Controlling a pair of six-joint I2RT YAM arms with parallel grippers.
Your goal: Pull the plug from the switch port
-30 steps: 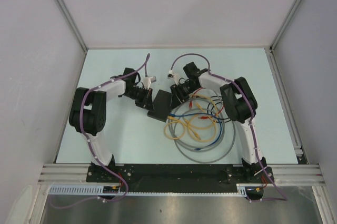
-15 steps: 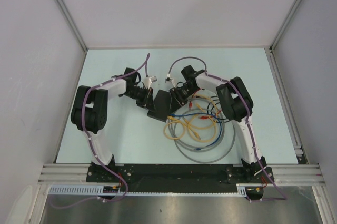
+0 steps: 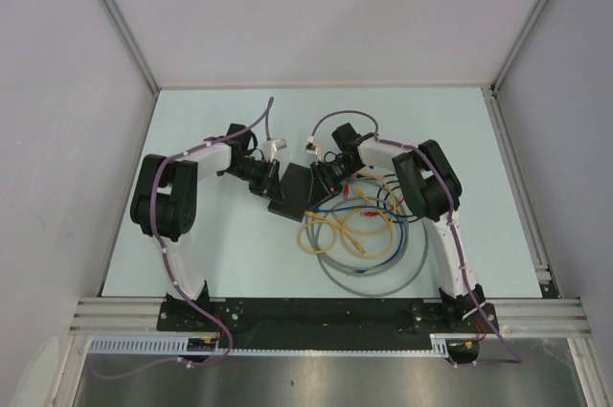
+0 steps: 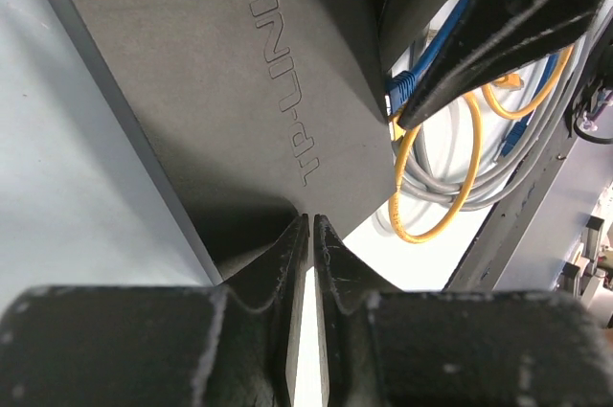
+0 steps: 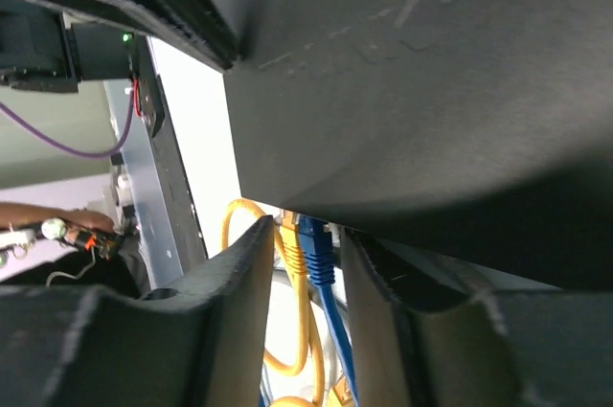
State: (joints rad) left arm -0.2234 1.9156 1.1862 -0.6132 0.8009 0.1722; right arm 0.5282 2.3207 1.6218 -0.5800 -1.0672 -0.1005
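The switch point(image 3: 293, 192) is a flat black box lying mid-table; its lettered top fills the left wrist view point(image 4: 239, 81). My left gripper point(image 3: 262, 180) sits at its left side, shut, fingertips point(image 4: 299, 232) meeting at the switch's edge with nothing between them. My right gripper point(image 3: 321, 177) is at the port edge, open. In the right wrist view a yellow plug point(image 5: 291, 237) and a blue plug point(image 5: 315, 252) sit side by side in the switch's point(image 5: 402, 91) ports, both between the right gripper's point(image 5: 311, 239) fingers. One finger touches the yellow plug; a gap remains beside the blue one.
A loose coil of yellow, grey and blue cables point(image 3: 364, 235) lies right of the switch, under the right arm. A small white connector point(image 3: 276, 146) hangs by the left wrist. Grey walls enclose the table on three sides; an aluminium rail point(image 3: 326, 313) runs along the near edge.
The right gripper has shifted slightly toward the table's near edge, at the switch's port edge, and its fingers have narrowed around the plugs. The left gripper and the switch have stayed put.
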